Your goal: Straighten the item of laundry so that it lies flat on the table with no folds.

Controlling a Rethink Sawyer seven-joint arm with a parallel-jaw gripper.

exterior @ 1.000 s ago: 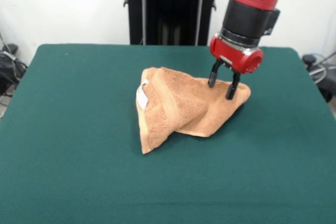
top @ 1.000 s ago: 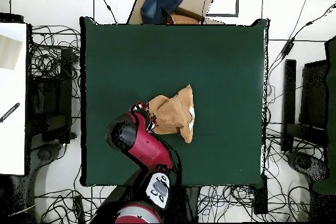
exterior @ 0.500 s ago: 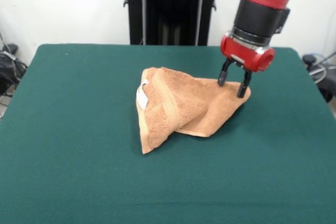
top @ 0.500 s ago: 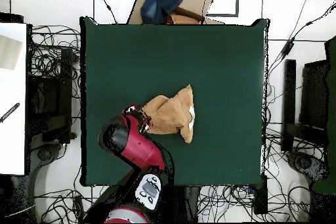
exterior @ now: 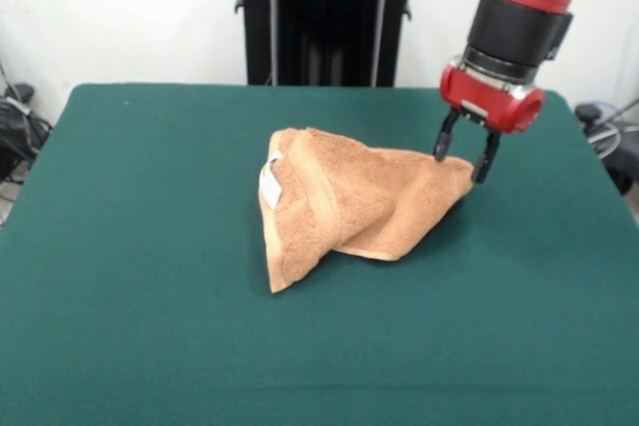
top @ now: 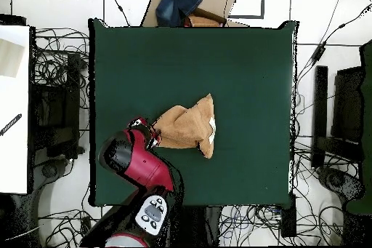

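Front view, left to right: green counter [exterior: 120, 276], bare along its left part. Towel [exterior: 344, 202] sits around the middle, a bit toward the right. It's crumpled, not flat: bunched into a rough triangle with a raised ridge along the top and folds running down its left part. Small white label [exterior: 270, 183] shows on the towel's left edge, beside the woven band. One narrow corner points down toward the camera side, another stretches out to the right.

Hand [exterior: 461, 154] is at that right corner, pointing down from the red and black arm [exterior: 519, 17]. Its two dark fingers [exterior: 440, 142] are spread apart, straddling the corner tip; nothing clamped between them. Fingertips look level with the cloth, can't tell whether they touch it.

Overhead view: towel [top: 190, 125] lies slightly below the counter's [top: 240, 63] centre, arm over the lower left part, hand [top: 145, 130] at the towel's left tip. Beyond the counter's top edge, a cardboard box [top: 211, 1] with blue cloth [top: 179, 1] on it.
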